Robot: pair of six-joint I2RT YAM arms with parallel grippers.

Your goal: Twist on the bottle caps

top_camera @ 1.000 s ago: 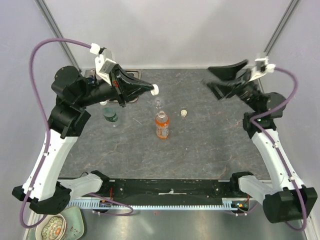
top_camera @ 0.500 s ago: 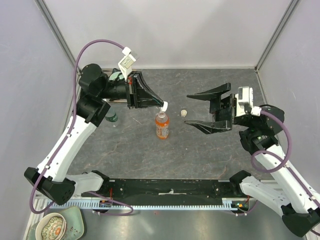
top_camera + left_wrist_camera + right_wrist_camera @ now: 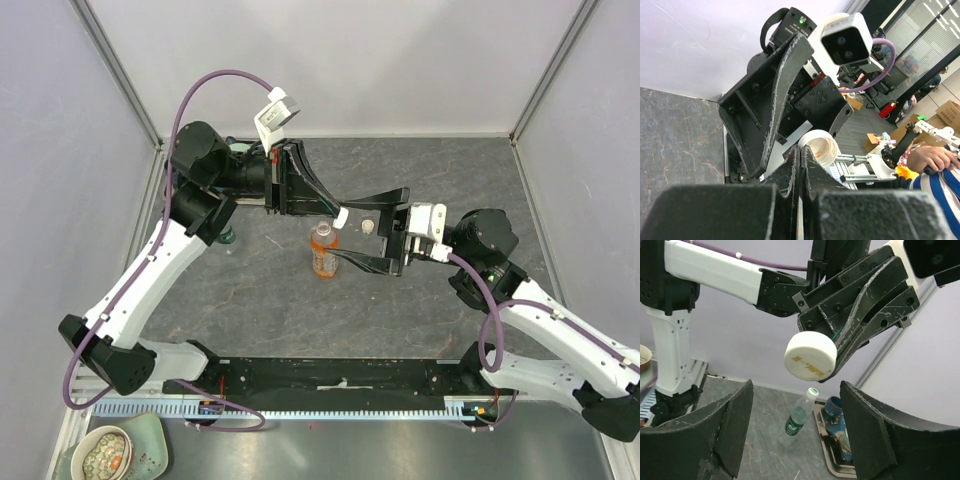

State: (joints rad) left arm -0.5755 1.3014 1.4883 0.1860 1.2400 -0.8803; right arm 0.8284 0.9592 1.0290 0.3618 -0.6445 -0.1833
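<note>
Top external view: 2 black-fingered arms are meeting over the middle of the dark grey stone-patterned table [image 3: 240,300].
Left gripper [image 3: 335,211]: its jaws are clamping tight on a small round cream plastic screw cap [image 3: 343,216], pinching it at the very fingertips.
Held cap: it is hanging high above the open neck of the upright orange plastic bottle with an orange label [image 3: 322,256]; they are not touching.
Right gripper [image 3: 347,230]: its fingers are standing wide apart and gripping nothing, high above the bottle's top.
Second cap [image 3: 370,226]: this small white one is lying on the table, right of the orange bottle, seen between the right fingers.
Left wrist view: the held cap [image 3: 821,147] is showing its hollow side.
Right wrist view: the held cap [image 3: 811,359] is hanging above the spread fingers [image 3: 735,425]; a clear green-tinted bottle [image 3: 797,417] is wearing a cap, near a dark blue cup [image 3: 836,405].
</note>
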